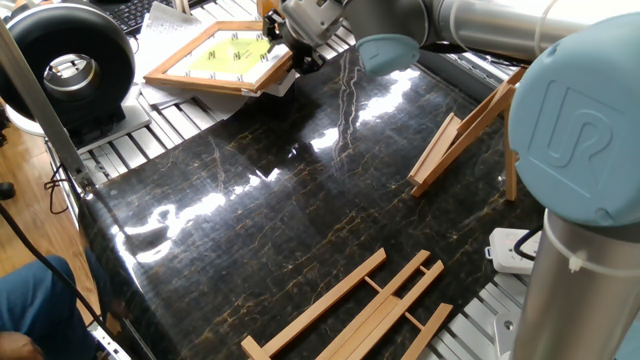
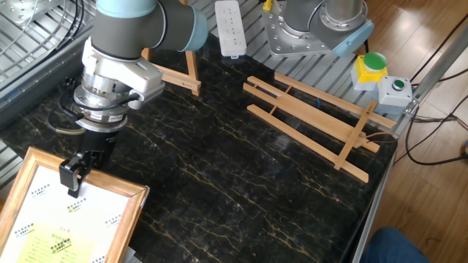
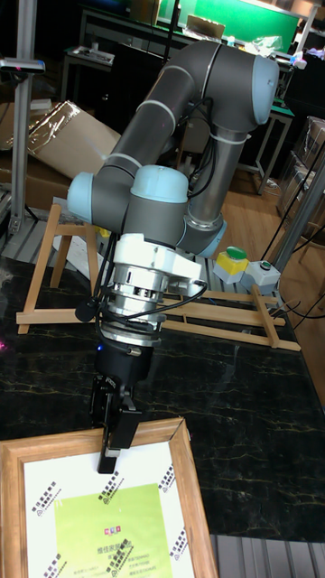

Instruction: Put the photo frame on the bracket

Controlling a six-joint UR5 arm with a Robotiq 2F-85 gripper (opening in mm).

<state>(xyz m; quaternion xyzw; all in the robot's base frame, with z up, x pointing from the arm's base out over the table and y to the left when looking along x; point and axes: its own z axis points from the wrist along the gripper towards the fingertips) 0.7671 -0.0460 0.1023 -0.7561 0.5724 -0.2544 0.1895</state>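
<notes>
The photo frame [image 1: 215,55] [image 2: 58,226] [image 3: 99,506], light wood with a yellow picture and white mat, lies face up at one corner of the black marble table, partly past its edge. My gripper [image 1: 291,58] [image 2: 73,175] [image 3: 106,438] points down at the frame's rail nearest the table's middle. One finger is over the mat and the other is over the frame too, so the jaws do not look closed on the rail. The bracket [image 1: 470,130] [image 2: 175,73] [image 3: 54,271], a small A-shaped easel, stands upright at the table's opposite side, well away from the frame.
A flat easel of long wooden slats [image 1: 350,310] [image 2: 314,124] lies on the table. A black round device [image 1: 70,65] and white paper sheets [image 1: 165,25] sit by the frame. A white power strip [image 2: 230,28] and a button box [image 2: 380,77] lie off the marble.
</notes>
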